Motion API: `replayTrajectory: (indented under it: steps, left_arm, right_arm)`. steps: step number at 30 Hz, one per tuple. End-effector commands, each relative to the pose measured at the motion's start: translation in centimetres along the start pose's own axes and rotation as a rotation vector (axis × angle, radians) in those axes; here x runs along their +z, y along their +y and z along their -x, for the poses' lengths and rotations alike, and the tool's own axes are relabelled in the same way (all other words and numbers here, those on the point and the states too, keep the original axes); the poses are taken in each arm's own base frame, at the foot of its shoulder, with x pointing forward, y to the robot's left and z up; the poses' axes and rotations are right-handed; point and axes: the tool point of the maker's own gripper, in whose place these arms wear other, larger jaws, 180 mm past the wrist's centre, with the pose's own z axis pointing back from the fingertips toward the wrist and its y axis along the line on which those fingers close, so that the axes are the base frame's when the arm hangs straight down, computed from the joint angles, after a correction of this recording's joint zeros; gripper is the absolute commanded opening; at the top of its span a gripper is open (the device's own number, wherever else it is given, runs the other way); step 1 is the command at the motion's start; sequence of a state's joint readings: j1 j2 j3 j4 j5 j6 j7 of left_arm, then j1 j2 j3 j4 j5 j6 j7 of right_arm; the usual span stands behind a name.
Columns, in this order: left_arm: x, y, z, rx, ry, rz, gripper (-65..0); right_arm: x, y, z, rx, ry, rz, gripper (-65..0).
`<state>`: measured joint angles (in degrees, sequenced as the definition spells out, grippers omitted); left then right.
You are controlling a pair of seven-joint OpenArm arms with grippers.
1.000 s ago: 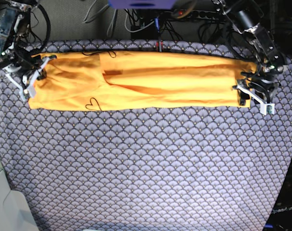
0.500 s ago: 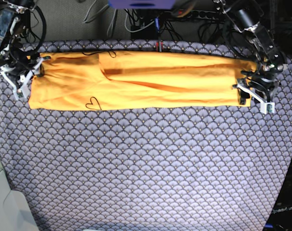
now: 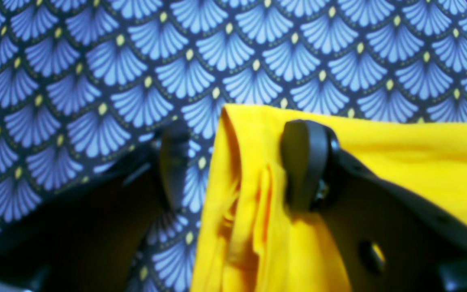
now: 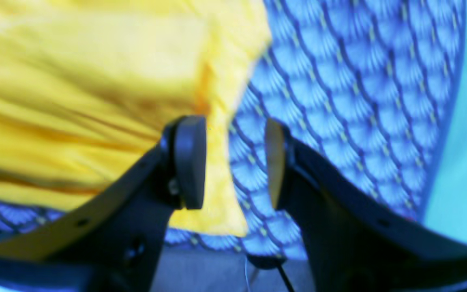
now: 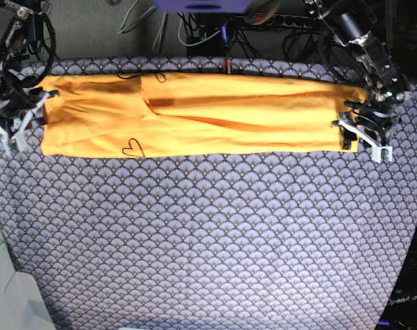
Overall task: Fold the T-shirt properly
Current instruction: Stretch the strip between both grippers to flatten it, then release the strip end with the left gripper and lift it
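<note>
With both the left gripper (image 3: 237,162) and right gripper (image 4: 235,162) spreading their jaws astride the T-shirt (image 5: 195,113) ends, uneven regrasping is risking a crooked fold

My base camera looks down from above on the whole cloth-covered table (image 5: 208,234). Each wrist camera sits just behind its own fingers, facing forward, very close. Each shares one end of the T-shirt (image 5: 195,113) with the base view.
</note>
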<state>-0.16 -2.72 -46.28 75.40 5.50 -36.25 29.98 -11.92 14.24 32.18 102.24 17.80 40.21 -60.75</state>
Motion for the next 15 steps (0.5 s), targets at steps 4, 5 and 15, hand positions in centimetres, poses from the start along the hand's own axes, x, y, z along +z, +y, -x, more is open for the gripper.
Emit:
replayTrajectory:
  steps: [4,5,15]
  left_arm:
    - [0.5,0.8,-0.5,-0.031,0.011,-0.028,-28.8]
    - [0.8,0.9,-0.5,-0.037,0.01,-0.032,-28.8]
    - [1.2,0.9,-1.4,-0.051,-0.017,-0.042,-28.8]
  right_arm:
    - [0.0,-0.1,-1.5,0.005,-0.037,0.001,-39.5]
    - [0.0,-0.1,-1.4,0.007,-0.03,0.002,-39.5]
    - [-2.1,1.2,-0.3,-0.017,0.035,-0.063,-39.4]
